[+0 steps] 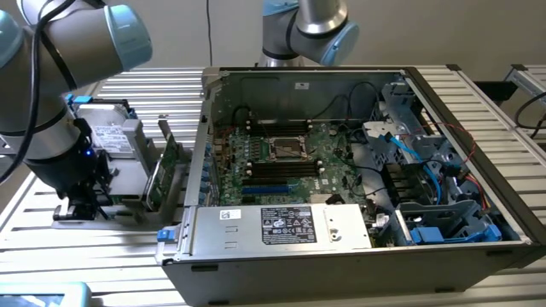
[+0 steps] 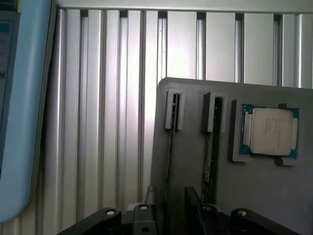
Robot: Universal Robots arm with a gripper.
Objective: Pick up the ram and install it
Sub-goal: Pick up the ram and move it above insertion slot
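Straddling pincer: jaws apart, one on either side of the ram, not clamped on it.
Ram: on edge in the grey tray on the counter, at nine o'clock of the computer case in the exterior view.
Handling: probably light, stiff and fragile; best pinched on its flat faces mid-length, clear of the contacts.

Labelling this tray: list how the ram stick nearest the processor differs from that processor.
Shape: the ram stick is long and narrow; the processor is squarish. Pose: the ram stick stands on edge in a slot; the processor lies flat in a recess. Look: the ram stick shows a dark green edge; the processor a silvery lid. Both sit in the grey holder.
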